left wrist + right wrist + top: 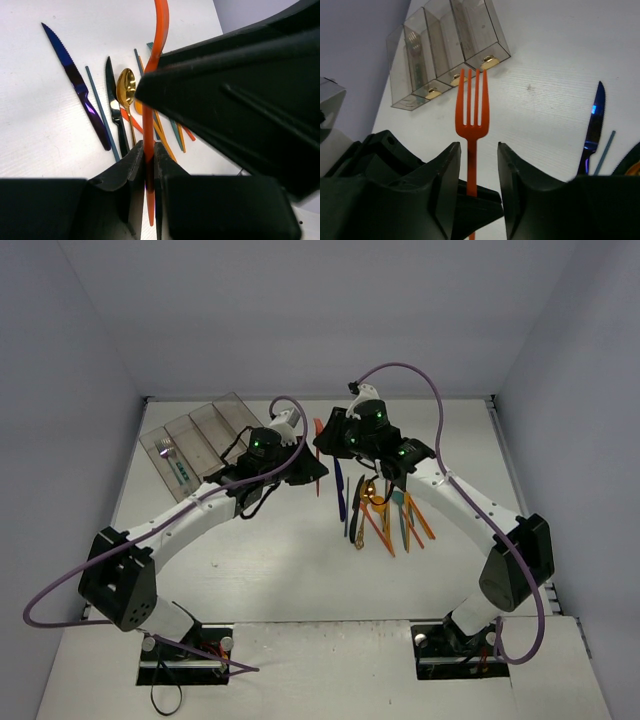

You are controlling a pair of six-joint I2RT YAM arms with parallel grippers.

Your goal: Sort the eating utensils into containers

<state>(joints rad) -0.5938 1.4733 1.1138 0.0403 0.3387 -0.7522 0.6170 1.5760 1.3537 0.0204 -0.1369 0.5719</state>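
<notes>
An orange fork (149,125) stands between both grippers, tines pointing toward the back wall. My left gripper (149,155) is shut on its handle. My right gripper (479,155) is open, with a gap on each side of the fork's (472,107) neck. In the top view the two grippers meet mid-table, left (305,472) and right (335,440), with the fork (318,430) showing between them. The containers (200,440), a row of clear bins, lie at the back left. One bin holds a fork (165,450) and a teal utensil (182,472).
A pile of loose utensils (385,515) lies right of centre under the right arm. It includes an iridescent purple knife (80,90), a black knife (114,107), a gold spoon (126,87) and orange and teal pieces. White walls enclose the table.
</notes>
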